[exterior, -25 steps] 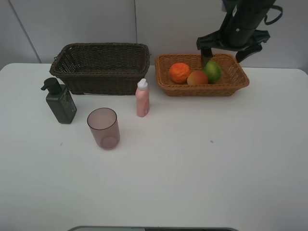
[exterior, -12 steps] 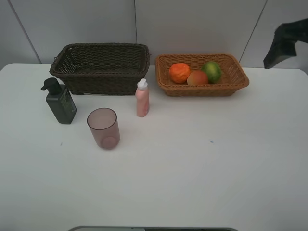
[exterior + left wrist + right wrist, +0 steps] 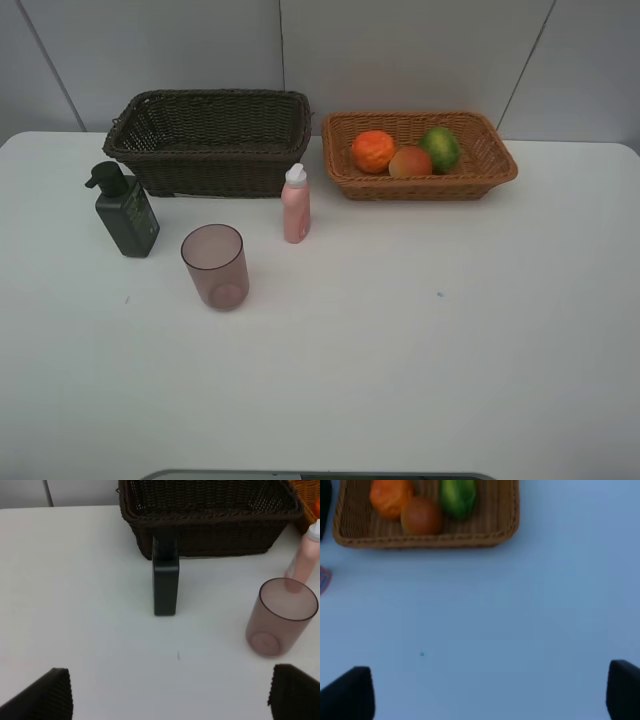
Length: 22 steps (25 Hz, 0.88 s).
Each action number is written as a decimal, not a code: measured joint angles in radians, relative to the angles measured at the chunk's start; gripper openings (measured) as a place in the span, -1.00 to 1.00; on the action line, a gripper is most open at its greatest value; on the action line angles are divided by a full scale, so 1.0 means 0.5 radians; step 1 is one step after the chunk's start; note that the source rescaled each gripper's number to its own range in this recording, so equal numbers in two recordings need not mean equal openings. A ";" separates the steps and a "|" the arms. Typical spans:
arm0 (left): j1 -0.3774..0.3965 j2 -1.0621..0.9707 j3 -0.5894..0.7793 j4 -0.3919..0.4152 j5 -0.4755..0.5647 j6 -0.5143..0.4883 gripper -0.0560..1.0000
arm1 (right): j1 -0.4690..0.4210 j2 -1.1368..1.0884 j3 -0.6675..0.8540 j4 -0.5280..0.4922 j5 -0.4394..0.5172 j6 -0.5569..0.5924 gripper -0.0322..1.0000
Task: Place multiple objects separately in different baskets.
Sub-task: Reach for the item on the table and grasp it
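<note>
- Already in shallow light-brown wicker basket [image 3: 430, 188] at far edge of white tabletop [image 3: 450, 350]: wrinkled orange [image 3: 373, 151], red-orange round fruit [image 3: 409, 162], green citrus [image 3: 441, 147].
- Upright near far-left corner, before deep dark-brown wicker basket [image 3: 210, 165]: dark green pump bottle [image 3: 125, 212], small pink white-capped bottle [image 3: 295, 205], translucent purplish cup [image 3: 215, 265].
- Cup light, stiff, slick, probably plastic; pinch one wall at rim. Pump bottle heavier; grab its flat body.
- Jaws wide apart, empty, touching nothing: left gripper [image 3: 170, 700], right gripper [image 3: 490, 690].

The wrinkled orange [image 3: 373, 151], red-orange fruit [image 3: 410, 162] and green citrus [image 3: 440, 148] are held in the light basket [image 3: 430, 187], seemingly touching. The pump bottle [image 3: 126, 215], pink bottle [image 3: 295, 210] and purplish cup [image 3: 215, 265] are stood on the table [image 3: 400, 350] before the dark basket [image 3: 210, 170].
</note>
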 joint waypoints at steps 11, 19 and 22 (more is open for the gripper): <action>0.000 0.000 0.000 0.000 0.000 0.000 1.00 | 0.000 -0.823 0.016 -0.071 0.017 0.000 0.86; 0.000 0.000 0.000 0.000 0.000 0.000 1.00 | 0.000 -1.269 0.505 -0.071 -0.069 -0.026 0.86; 0.000 0.000 0.000 0.000 0.000 0.000 1.00 | 0.000 -1.379 0.730 -0.048 -0.244 -0.054 0.86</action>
